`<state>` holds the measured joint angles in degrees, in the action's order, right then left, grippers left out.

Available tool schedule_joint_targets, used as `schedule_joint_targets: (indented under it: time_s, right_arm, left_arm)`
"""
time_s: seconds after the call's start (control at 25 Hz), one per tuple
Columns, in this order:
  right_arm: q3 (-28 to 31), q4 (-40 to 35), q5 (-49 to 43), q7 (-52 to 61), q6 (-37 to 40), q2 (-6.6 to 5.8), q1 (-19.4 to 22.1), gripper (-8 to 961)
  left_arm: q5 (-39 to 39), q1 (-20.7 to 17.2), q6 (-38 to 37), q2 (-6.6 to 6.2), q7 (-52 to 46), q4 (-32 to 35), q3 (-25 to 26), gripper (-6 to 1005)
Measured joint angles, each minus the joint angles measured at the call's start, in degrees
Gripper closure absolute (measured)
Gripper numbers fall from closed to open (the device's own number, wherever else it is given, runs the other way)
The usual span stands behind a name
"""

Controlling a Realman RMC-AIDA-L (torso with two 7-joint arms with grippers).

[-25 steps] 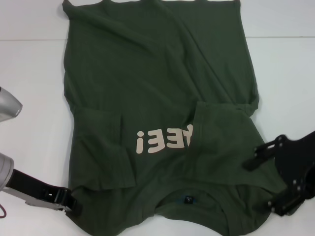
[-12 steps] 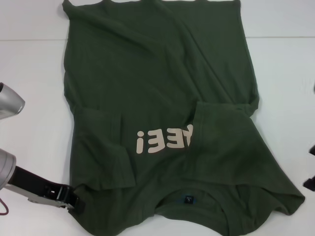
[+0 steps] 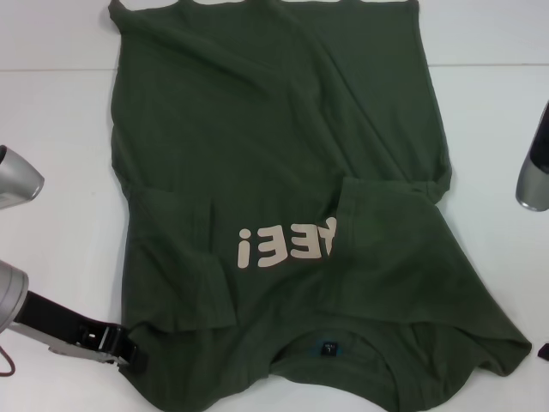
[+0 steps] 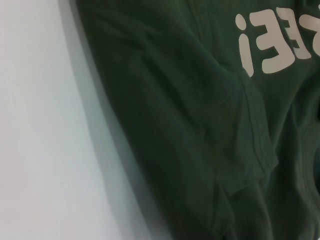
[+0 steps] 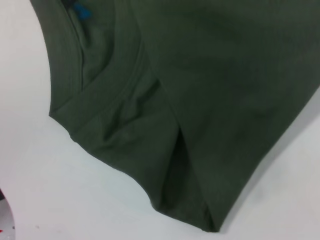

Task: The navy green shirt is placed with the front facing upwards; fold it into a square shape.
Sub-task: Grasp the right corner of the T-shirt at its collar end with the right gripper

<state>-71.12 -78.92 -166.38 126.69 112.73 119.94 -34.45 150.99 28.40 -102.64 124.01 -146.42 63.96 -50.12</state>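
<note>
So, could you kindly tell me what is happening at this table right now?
A two-armed robot is partway through folding a navy green shirt lying front-up on a white table. Both sleeves are already folded inward over the body. The left end effector sits at the shirt's near left corner, while the right arm is off to the right, clear of the cloth.

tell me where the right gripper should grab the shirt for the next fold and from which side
Probably the near right shoulder corner of the navy green shirt, by the collar, coming in from the robot's right over bare table. There the folded layers end in a free point lying flat. The left gripper sits at the opposite near corner.
</note>
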Motion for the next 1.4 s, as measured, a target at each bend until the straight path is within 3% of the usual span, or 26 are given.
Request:
schedule_joint_targets:
  time_s: [0.36, 1.4]
  right_arm:
    - [0.1, 5.8, 2.9, 1.5, -3.1, 0.05, 0.1, 38]
    - [-0.2, 12.2, 3.6, 1.9, -7.4, 0.03, 0.3, 39]
  left_arm:
    - [-0.1, 0.0, 0.2, 0.0, 0.1, 0.0, -0.1, 945]
    - [-0.1, 0.1, 0.2, 0.02, 0.2, -0.2, -0.1, 944]
